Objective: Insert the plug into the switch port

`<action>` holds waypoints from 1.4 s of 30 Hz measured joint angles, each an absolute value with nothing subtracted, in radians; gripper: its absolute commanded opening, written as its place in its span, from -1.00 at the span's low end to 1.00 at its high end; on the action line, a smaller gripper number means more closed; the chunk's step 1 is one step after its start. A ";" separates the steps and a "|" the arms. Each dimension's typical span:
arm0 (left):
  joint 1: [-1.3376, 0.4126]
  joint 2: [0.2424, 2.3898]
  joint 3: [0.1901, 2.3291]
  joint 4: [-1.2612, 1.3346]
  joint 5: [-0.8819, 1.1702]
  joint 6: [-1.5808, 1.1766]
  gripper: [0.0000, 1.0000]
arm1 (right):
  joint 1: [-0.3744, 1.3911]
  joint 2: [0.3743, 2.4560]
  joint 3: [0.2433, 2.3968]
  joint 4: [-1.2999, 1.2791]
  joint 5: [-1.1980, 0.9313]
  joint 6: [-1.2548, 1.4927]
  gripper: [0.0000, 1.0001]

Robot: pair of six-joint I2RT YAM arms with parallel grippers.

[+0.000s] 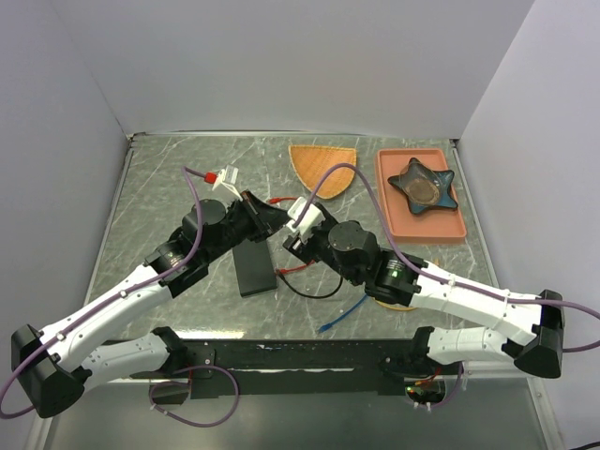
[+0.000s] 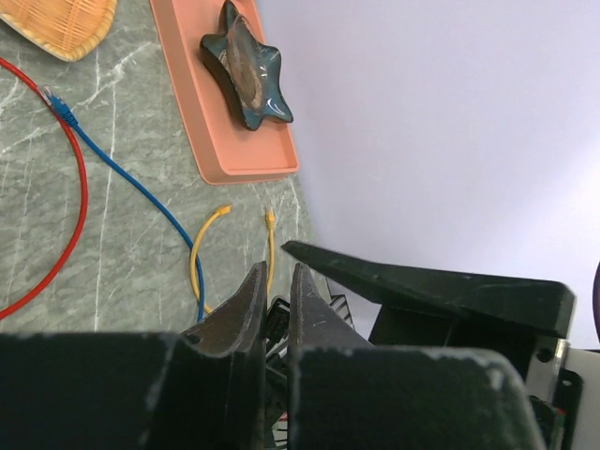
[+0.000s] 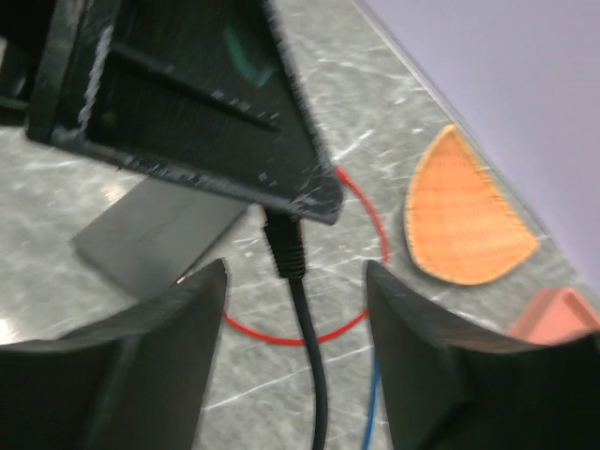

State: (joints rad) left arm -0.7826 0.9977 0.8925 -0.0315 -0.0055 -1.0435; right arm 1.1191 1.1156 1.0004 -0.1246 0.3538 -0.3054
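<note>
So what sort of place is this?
Most likely a robotics lab test bench: two robot arms bolted along the near edge of a table, plain white walls boxing it in, and loose cables scattered as practice props.

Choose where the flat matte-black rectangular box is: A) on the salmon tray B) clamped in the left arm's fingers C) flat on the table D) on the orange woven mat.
C: the flat matte-black rectangular box lies on the grey marbled table between the arms, clear of the salmon rectangular tray and the orange woven fan-shaped mat.
</note>
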 measured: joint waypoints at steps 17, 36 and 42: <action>-0.778 1.000 0.896 -0.001 -0.017 -1.051 -0.98 | 1.150 1.159 1.001 -0.011 0.452 -0.345 -1.00; -0.785 0.813 0.889 -0.119 -0.144 -0.927 0.88 | 1.016 1.075 1.002 -0.108 0.229 -0.326 -1.00; -0.785 0.759 0.882 -0.109 -0.146 -0.836 0.77 | 0.897 1.016 1.017 -0.219 -0.128 -0.311 -1.00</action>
State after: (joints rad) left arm -0.7845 0.7586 0.8822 -0.1093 -0.1459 -0.8360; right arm 0.8970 1.0164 1.0168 -0.2188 -0.1276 -0.3107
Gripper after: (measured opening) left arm 0.902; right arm 0.136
